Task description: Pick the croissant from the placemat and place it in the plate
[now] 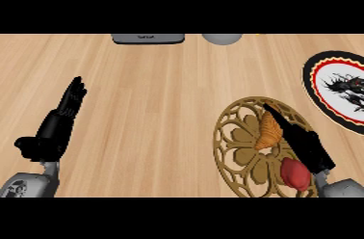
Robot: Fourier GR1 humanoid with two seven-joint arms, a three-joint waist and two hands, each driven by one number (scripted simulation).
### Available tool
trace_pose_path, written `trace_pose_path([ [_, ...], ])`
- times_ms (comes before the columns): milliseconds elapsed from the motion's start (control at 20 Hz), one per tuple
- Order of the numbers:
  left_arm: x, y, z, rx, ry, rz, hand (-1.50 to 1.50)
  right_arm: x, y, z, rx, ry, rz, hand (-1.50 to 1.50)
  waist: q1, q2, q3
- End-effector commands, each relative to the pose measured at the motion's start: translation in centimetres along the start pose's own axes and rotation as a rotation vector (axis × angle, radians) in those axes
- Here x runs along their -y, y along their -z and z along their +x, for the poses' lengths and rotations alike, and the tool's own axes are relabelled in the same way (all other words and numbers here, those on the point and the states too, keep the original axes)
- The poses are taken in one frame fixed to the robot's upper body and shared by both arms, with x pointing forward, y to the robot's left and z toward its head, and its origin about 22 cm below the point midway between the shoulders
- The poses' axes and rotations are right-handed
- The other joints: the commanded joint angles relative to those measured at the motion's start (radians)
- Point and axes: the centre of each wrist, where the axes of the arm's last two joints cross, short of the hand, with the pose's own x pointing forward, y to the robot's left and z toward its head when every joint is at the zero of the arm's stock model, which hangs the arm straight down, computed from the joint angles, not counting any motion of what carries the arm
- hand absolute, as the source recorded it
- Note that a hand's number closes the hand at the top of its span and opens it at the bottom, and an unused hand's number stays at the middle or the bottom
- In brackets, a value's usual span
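Observation:
A golden-brown croissant lies on the round, gold openwork placemat at the lower right. My right hand stretches over the placemat with straight fingers, its fingertips at the croissant's far end; it is open. The plate, white with a red, black and cream rim and a dark drawing inside, sits at the right edge, partly cut off. My left hand rests open at the left with its fingers pointing up, far from the croissant.
A red, rounded food item lies on the placemat's lower right, next to my right wrist. At the counter's far edge stand a grey flat object and a grey rounded object. Wooden countertop spans the middle.

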Motion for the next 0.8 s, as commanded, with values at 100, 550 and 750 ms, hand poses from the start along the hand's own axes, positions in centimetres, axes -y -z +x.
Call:
trace_pose_path([
  [100,-1.3,-1.1,-1.4,-0.071,0.033,0.025,0.0,-0.8,4.3,5.3,0.097,0.265,-0.332,1.5,-0.007,0.016,-0.044],
  [550,-0.4,-2.1,-3.2,-0.177,-0.057,0.002,0.0,-0.8,5.9,5.9,0.201,0.065,-1.132,-1.5,-0.017,0.016,-0.047],
  [750,-0.2,-1.5,-3.8,-0.179,-0.061,-0.003,0.0,-7.5,8.0,6.6,0.273,-0.008,-1.204,-1.5,-0.022,0.015,-0.046],
])
